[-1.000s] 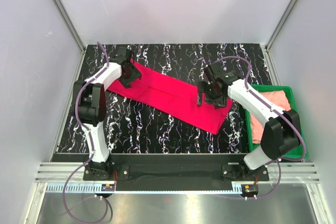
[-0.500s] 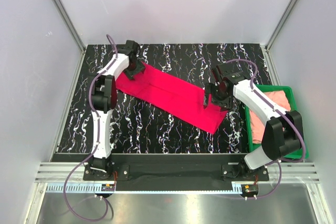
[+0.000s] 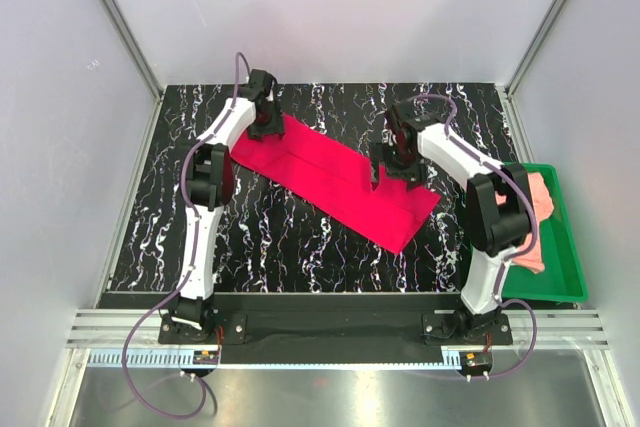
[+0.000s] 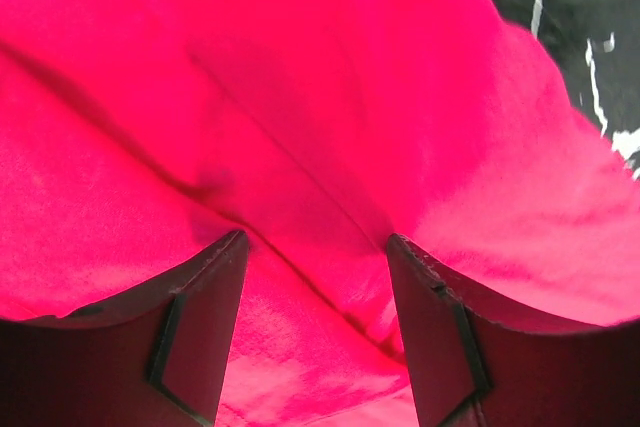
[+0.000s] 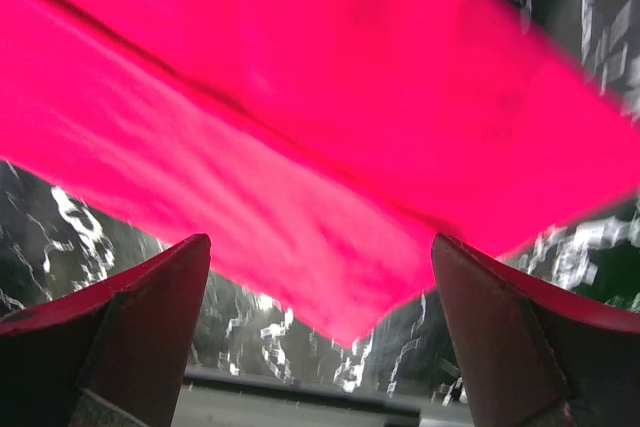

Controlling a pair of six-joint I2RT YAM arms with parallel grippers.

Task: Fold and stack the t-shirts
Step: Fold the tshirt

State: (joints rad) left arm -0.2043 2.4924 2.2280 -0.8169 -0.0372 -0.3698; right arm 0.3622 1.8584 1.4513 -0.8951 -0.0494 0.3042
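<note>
Lying flat: crimson t-shirt [image 3: 335, 182], a long folded strip set diagonally on the counter [image 3: 270, 237].
Left tool [image 3: 263, 125]: jaws parted over the shirt's far-left end, gripping nothing.
Right tool [image 3: 383, 165]: jaws wide apart above the shirt's right half, empty.
Pink t-shirt [image 3: 541, 197]: in green tray [image 3: 560, 272].
</note>
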